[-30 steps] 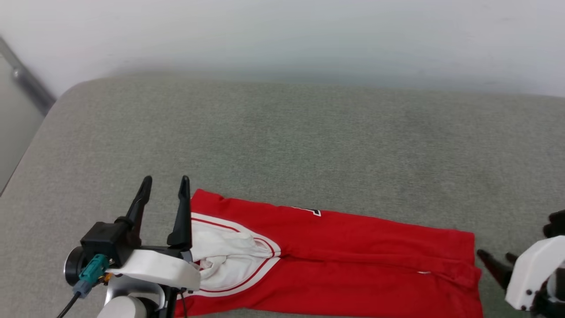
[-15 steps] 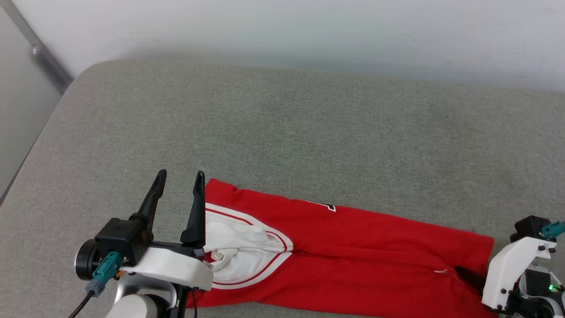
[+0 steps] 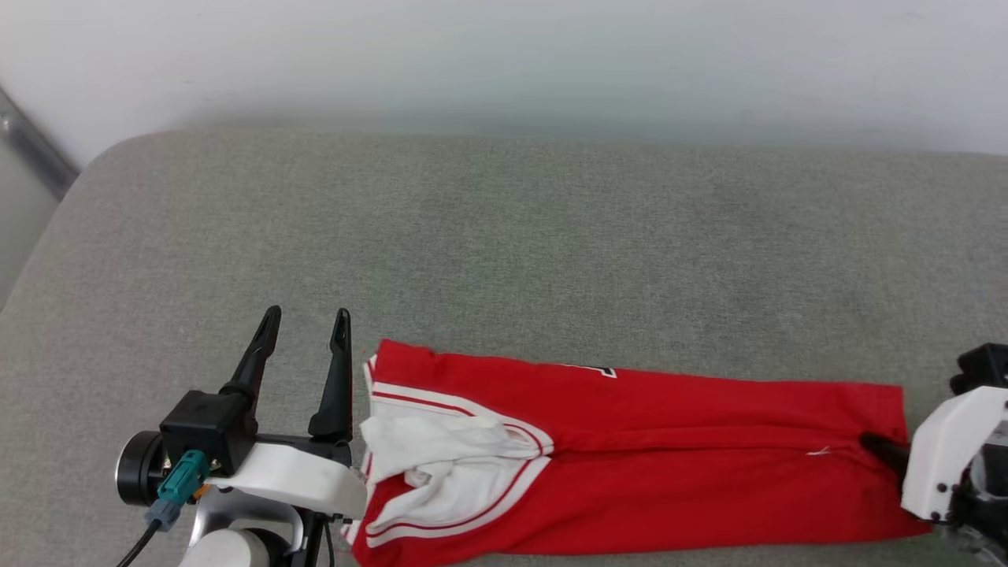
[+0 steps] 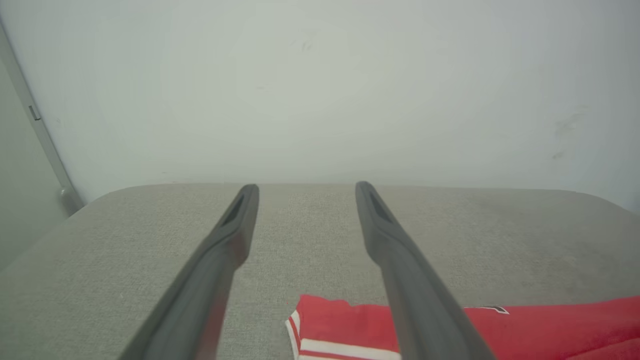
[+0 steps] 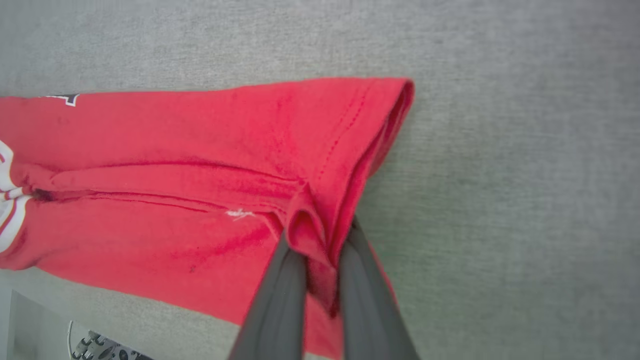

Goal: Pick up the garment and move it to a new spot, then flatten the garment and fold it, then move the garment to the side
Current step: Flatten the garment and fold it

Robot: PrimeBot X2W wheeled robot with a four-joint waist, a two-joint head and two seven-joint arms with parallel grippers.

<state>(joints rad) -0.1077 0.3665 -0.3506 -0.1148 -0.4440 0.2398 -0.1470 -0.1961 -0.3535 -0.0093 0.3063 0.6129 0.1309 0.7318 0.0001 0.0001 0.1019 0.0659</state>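
Observation:
The garment (image 3: 669,449) is red with white striped trim and lies as a long folded strip across the near part of the grey cushion (image 3: 504,236). Its collar end is to the left and its hem end to the right. My right gripper (image 3: 876,446) is at the hem end. In the right wrist view the right gripper (image 5: 320,235) is shut on a bunched fold of the garment (image 5: 200,150). My left gripper (image 3: 307,315) stands open just left of the collar end, holding nothing. In the left wrist view the left gripper (image 4: 305,187) points at the wall, with the garment (image 4: 345,317) below its right finger.
A pale wall (image 3: 504,63) runs behind the cushion. A grey metal strip (image 3: 31,150) slants at the far left beyond the cushion's rounded corner. The cushion's front edge (image 5: 75,295) runs just below the garment in the right wrist view.
My right gripper moved from beside the hem onto it and shut on the fabric. The strip now lies straighter, and its collar end sits slightly apart from the left gripper. The camera shifted.

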